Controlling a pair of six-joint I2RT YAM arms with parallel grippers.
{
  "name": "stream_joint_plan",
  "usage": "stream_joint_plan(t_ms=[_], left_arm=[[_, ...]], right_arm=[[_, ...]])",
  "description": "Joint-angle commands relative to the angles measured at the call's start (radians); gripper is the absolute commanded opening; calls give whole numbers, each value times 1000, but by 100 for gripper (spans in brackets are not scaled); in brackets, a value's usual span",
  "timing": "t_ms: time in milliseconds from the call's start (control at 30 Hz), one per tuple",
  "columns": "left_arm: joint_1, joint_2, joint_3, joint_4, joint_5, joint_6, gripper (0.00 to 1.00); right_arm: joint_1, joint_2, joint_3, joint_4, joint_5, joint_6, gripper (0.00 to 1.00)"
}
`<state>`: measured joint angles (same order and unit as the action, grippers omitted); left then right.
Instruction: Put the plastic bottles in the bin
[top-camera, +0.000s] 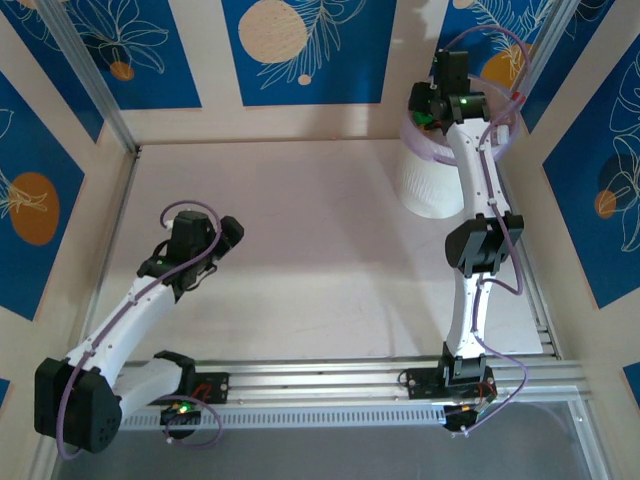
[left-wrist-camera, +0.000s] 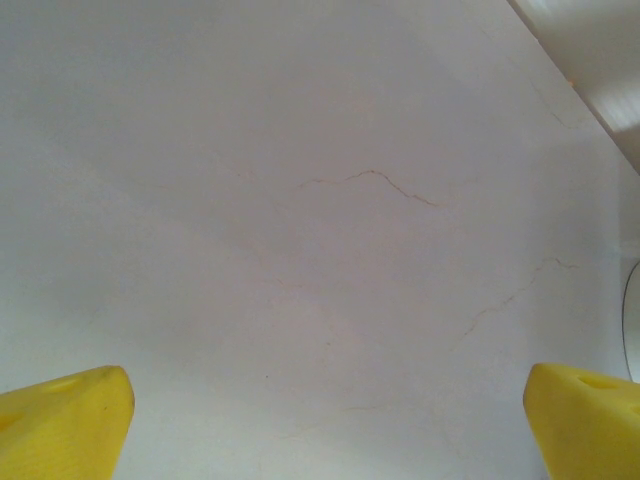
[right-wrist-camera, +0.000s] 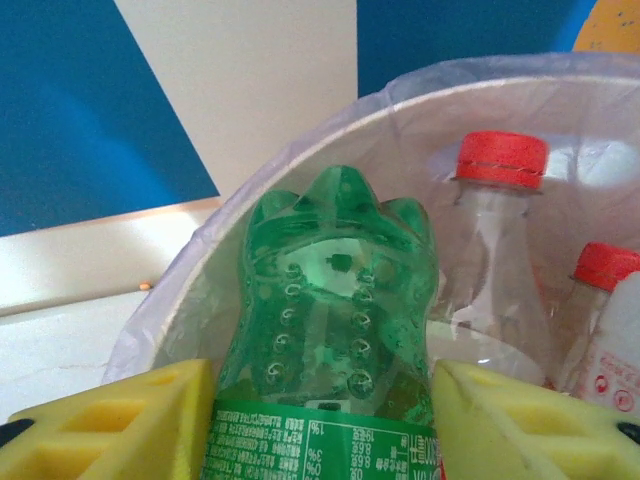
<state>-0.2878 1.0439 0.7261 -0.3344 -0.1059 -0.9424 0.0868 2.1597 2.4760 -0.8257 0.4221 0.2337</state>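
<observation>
Blue leaf-print panels (top-camera: 300, 50) wall the pale cracked bench (top-camera: 320, 250), left end effector (left-wrist-camera: 325, 420) spread wide above it, right end effector (right-wrist-camera: 320, 400) gripping a green bottle (right-wrist-camera: 335, 290) over the far-right-corner bin (top-camera: 428, 195).

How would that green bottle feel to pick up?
Probably light: the green bottle looks empty and see-through. Likely squashy, since it seems to be thin plastic. Its smooth, round body could slip in the right gripper.
</observation>
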Motion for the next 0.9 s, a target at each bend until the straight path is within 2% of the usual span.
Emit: stream_joint_plan(t_ms=[0, 100, 200, 333, 400, 433, 533, 567, 767, 867], left_arm=[[8, -21, -4, -24, -18, 18, 100], [9, -21, 15, -33, -27, 34, 100], [10, -19, 47, -40, -44, 66, 100], [10, -21, 88, -12, -33, 157, 100], [12, -27, 99, 26, -8, 246, 100], [12, -35, 101, 44, 4, 292, 100], [12, -61, 118, 51, 17, 419, 100], [12, -71, 126, 40, 18, 458, 100], [12, -148, 141, -64, -72, 604, 100], [12, -192, 86, -77, -185, 633, 100]], right_arm=[[-3, -33, 37, -1, -7, -11, 60], [1, -39, 120, -26, -6, -33, 62], [12, -66, 166, -33, -6, -67, 70], [30, -147, 137, -31, -25, -96, 77], [49, -215, 67, -19, -47, -114, 81], [61, -249, 24, -8, -54, -127, 82], [121, -400, -190, 59, -77, -168, 97], [153, -465, -291, 104, -82, -187, 98], [362, -815, -822, 280, -148, -220, 99], [460, -947, -1058, 322, -126, -214, 99]])
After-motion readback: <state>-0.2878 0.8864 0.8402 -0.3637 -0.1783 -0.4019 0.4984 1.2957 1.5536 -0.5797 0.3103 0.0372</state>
